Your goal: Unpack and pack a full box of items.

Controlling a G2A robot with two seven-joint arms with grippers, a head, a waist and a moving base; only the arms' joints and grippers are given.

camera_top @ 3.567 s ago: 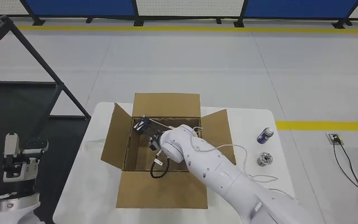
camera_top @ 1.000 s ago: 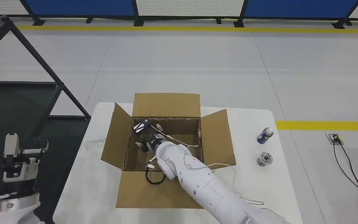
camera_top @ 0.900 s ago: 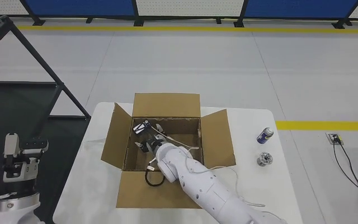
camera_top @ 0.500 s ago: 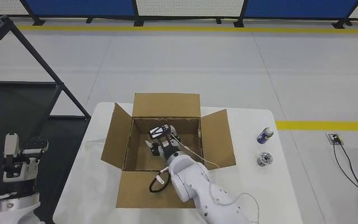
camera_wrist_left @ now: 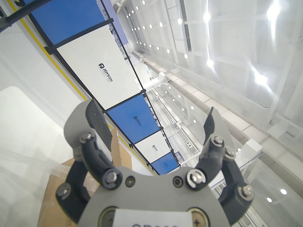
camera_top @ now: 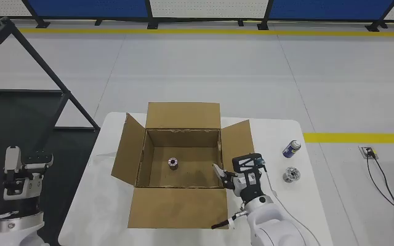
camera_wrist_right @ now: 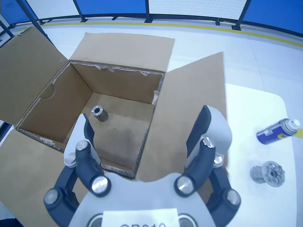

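The right hand (camera_top: 237, 167) (camera_wrist_right: 144, 121) hangs over the inner edge of the box's right flap, near the front right corner, its fingers spread wide and holding nothing; the left hand (camera_wrist_left: 152, 116) points upward toward the ceiling lights, also spread and empty, with a cardboard edge just beside it.

Half a second ago the right arm reached down inside the box (camera_top: 183, 115) (camera_wrist_right: 123, 48); it has since drawn back toward the robot, uncovering a small metal cylinder (camera_top: 173, 163) (camera_wrist_right: 99, 114) standing upright on the box floor, toward the back left.

The right wrist view brings out the cylinder's hollow bore; the top view lays out the worktop (camera_top: 111, 197) with the spray can (camera_top: 291, 148) (camera_wrist_right: 275, 132) standing right of the box and the flanged metal part (camera_top: 291, 175) (camera_wrist_right: 267, 173) near it, apart from each other.
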